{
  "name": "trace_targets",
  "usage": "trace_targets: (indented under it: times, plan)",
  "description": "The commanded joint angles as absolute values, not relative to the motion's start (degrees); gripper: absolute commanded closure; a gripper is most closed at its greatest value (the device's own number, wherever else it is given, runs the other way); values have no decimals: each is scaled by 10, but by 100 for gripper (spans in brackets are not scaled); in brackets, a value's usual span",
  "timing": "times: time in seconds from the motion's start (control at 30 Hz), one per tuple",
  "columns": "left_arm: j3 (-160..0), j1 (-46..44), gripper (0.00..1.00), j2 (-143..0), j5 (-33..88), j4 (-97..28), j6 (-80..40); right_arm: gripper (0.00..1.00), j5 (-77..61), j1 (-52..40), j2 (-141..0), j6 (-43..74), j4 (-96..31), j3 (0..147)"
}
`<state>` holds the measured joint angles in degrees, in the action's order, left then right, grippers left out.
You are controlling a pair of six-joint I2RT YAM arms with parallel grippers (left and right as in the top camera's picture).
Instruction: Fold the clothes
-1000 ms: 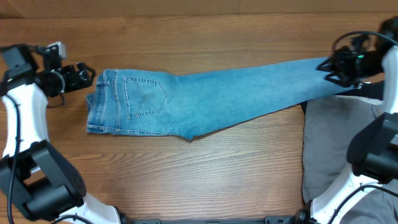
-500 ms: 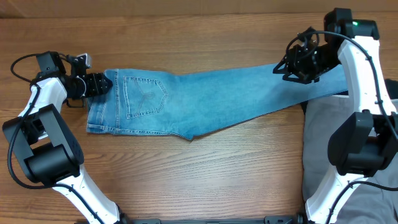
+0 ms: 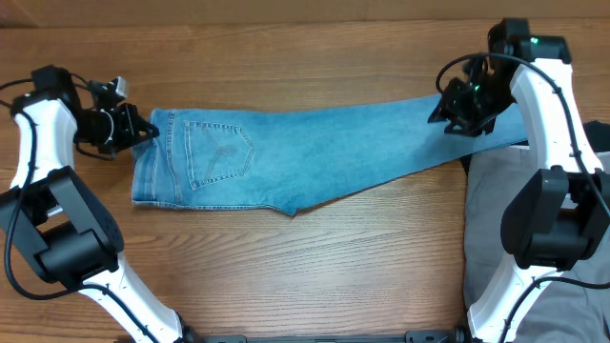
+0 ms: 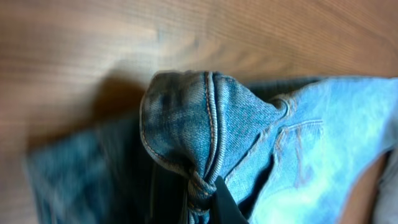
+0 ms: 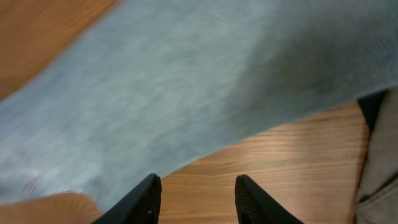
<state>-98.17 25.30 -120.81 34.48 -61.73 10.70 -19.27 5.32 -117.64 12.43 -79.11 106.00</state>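
Left hand [image 3: 133, 127] sits at the far-left end of the jeans [image 3: 315, 152], clamped on the waistband [image 4: 186, 124]. The wrist view shows the denim bunched into a raised hump, w/ one dark finger [image 4: 227, 202] pressed into the gathered seam. Prob. the reason for holding there: it pins the waist end so the rest can be pulled straight or folded against it.

The jeans lie flat on the wooden surface [image 3: 315, 276], back pocket [image 3: 221, 152] facing up. The waist is at the left and the legs run off rightward on a slight upward slant, and the garment is already folded in half lengthwise, one leg on the other.

Right hand [image 3: 456, 107] hovers over the leg part, near the jeans' right end. In its own view the two fingers are apart, w/ bare wood and the leg's lower edge showing by them, and nothing is gripped. My guess is it is lining up for a pinch on the leg edge (the ankle hems are hidden under the arm).

Just right of and below the jeans' leg end lie the grey trousers [image 3: 500, 214]. The black garment [image 5: 372, 106] shows as a dark strip beside them, and both are waiting their turn.
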Motion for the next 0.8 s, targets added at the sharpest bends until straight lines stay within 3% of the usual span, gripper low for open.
trace_targets:
  times: [0.0, 0.23, 0.5, 0.57, 0.63, 0.67, 0.77]
  plan:
    - [-1019, 261, 96, -1211, 304, -682, 112, 58, -164, 55, -1165, 153, -758, 998]
    - [-1021, 261, 96, -1211, 233, -793, 103, 58, -184, 55, -1166, 181, -616, 849]
    - [-1021, 262, 94, -1211, -21, -770, -35, 59, -194, 55, -1167, 183, -514, 759]
    - [-1021, 262, 82, -1211, -28, -744, -45, 58, -194, 55, -1167, 183, -512, 759]
    - [-1021, 262, 78, -1211, -11, -738, -45, 58, -194, 55, -1167, 183, -512, 759]
    - [-1021, 262, 64, -1211, 2, -739, -44, 58, -194, 55, -1167, 183, -513, 759]
    - [-1021, 262, 57, -1211, 18, -754, -43, 58, -194, 55, -1167, 183, -517, 760]
